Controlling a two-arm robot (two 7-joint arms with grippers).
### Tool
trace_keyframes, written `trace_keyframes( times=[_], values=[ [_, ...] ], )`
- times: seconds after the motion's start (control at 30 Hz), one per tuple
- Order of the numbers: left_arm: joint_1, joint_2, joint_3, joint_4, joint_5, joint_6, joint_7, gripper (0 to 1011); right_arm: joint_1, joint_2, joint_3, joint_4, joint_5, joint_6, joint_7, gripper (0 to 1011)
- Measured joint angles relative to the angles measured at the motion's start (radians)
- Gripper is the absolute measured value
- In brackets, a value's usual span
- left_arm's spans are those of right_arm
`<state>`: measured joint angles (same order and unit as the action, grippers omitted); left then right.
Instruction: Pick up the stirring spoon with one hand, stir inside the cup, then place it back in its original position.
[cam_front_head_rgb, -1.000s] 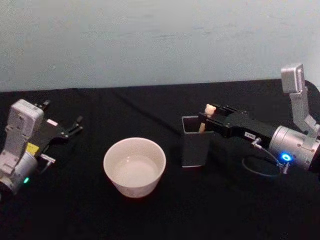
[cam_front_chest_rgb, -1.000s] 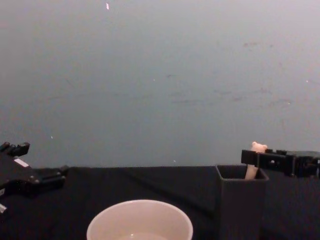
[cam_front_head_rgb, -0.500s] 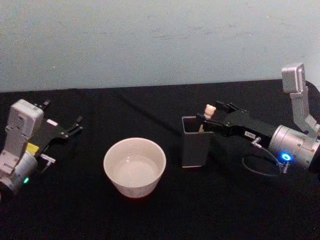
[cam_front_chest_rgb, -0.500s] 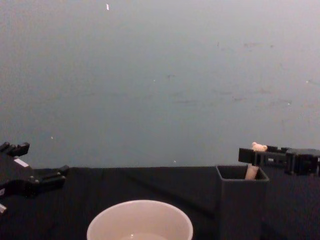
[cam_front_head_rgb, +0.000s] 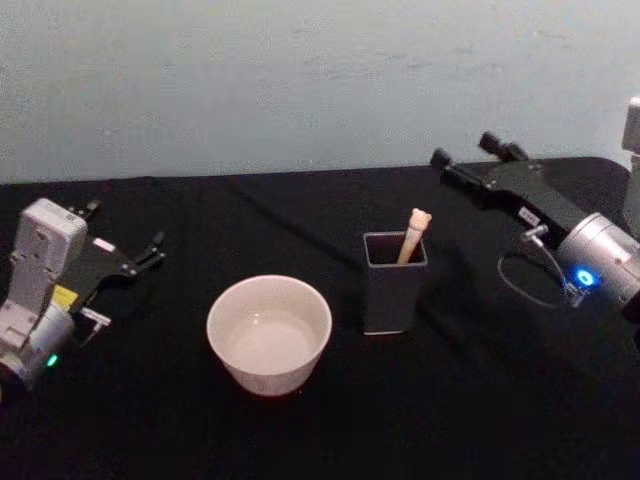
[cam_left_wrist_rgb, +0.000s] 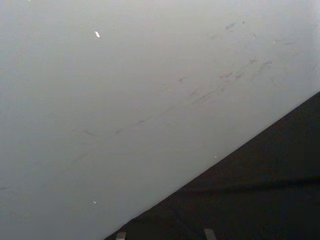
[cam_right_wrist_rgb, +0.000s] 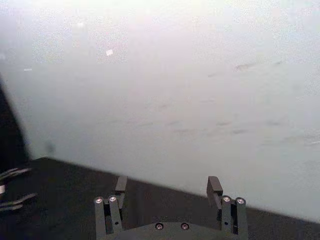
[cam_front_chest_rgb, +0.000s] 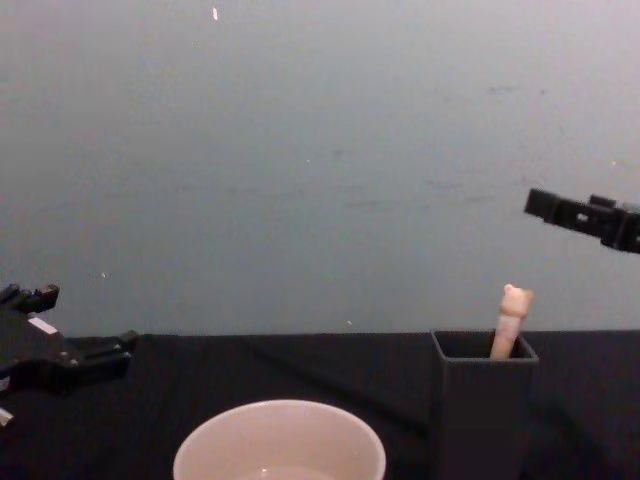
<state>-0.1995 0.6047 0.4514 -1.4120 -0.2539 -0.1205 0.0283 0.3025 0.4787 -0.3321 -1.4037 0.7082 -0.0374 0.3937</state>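
The spoon is seen leaning in the dark square holder, beside the round cream cup on the black desk. The right gripper is raised, jaws spread, empty. The left gripper is parked, jaws apart, empty.

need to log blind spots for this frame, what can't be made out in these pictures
- Bowl and neck of the stirring spoon: hidden inside the dark grey holder in head and chest views; just the handle and bear head stick out.
- Whether the cup holds liquid: head view is too unclear; chest view cuts its lower part off at the bottom edge.
- Left gripper: its fingertips barely enter the left wrist view's bottom edge.
- Right gripper: open, raised beyond the holder.
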Motion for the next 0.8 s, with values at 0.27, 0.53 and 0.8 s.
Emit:
trace_keyframes(
  times=[0.27, 0.53, 0.8],
  values=[
    [0.0, 0.0, 0.0, 0.0, 0.0, 0.0, 0.0, 1001, -0.01, -0.024, -0.01, 0.035, -0.194, -0.061, -0.183, 1003],
    [0.0, 0.0, 0.0, 0.0, 0.0, 0.0, 0.0, 1001, -0.044, -0.036, -0.052, 0.086, -0.379, -0.116, -0.3, 1003],
    [0.0, 0.0, 0.0, 0.0, 0.0, 0.0, 0.0, 1002, -0.057, -0.052, -0.066, 0.133, -0.444, -0.117, -0.316, 1002]
  ],
)
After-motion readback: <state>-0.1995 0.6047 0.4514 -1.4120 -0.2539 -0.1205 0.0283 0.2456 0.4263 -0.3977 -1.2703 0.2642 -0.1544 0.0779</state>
